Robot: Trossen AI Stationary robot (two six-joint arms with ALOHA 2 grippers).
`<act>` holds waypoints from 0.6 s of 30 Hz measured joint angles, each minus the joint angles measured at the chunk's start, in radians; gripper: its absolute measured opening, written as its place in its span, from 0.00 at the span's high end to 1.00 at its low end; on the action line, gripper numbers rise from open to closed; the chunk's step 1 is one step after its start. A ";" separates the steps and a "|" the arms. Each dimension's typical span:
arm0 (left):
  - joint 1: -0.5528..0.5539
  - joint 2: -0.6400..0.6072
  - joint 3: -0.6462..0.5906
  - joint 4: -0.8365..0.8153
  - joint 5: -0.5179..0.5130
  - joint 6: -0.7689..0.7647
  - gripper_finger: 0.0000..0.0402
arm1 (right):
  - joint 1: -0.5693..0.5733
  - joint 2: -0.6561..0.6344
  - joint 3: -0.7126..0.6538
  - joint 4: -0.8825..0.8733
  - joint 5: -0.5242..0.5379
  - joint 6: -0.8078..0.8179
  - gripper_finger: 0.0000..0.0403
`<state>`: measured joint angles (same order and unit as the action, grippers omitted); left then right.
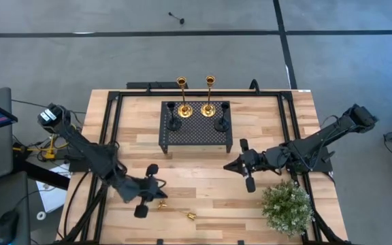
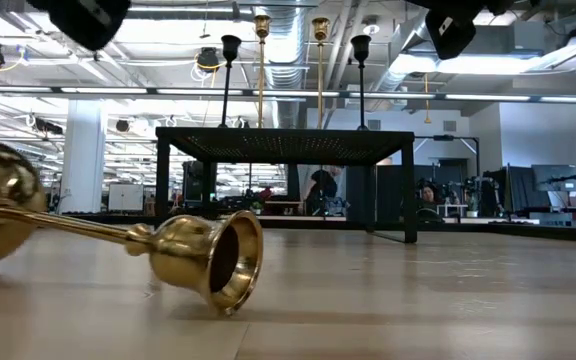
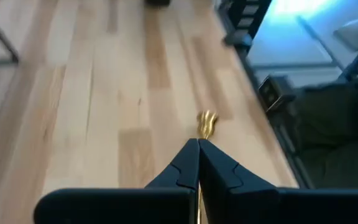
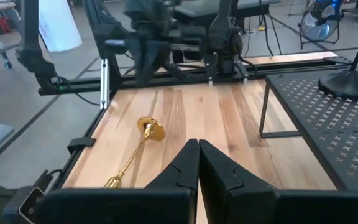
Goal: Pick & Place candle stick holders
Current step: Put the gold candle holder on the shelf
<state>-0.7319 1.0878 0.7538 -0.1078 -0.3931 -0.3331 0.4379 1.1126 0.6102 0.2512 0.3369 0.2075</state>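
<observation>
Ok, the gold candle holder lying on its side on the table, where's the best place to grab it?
Probably the slim stem, midway along the gold candle holder, coming straight down with the fingers across it. It lies flat on the table, and its flared, rounded ends look too wide and slippery to pinch.

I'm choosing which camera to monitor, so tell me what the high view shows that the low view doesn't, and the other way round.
Only the high view shows the small green bushy plant and the arms whole, with the left gripper and right gripper in front of the stand. Only the low view shows the room behind, with a person. Both show the black perforated metal stand carrying two tall gold candle stick holders and two matte black holders, plus a gold candle stick holder lying on its side.
</observation>
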 joint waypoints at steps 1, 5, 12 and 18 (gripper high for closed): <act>0.020 0.001 0.011 -0.041 0.026 -0.018 0.99 | 0.000 0.000 0.000 -0.007 0.000 0.000 1.00; 0.103 0.040 0.020 -0.077 0.173 -0.039 0.99 | 0.000 0.000 0.000 -0.019 0.000 0.000 1.00; 0.191 0.121 0.026 -0.085 0.257 0.073 0.99 | 0.000 0.000 0.000 -0.033 0.000 0.000 1.00; 0.215 0.171 0.100 -0.102 0.260 0.242 0.99 | 0.000 0.000 0.000 -0.034 0.001 0.000 1.00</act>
<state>-0.5171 1.2584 0.8535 -0.2100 -0.1333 -0.0907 0.4377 1.1126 0.6102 0.2173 0.3382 0.2073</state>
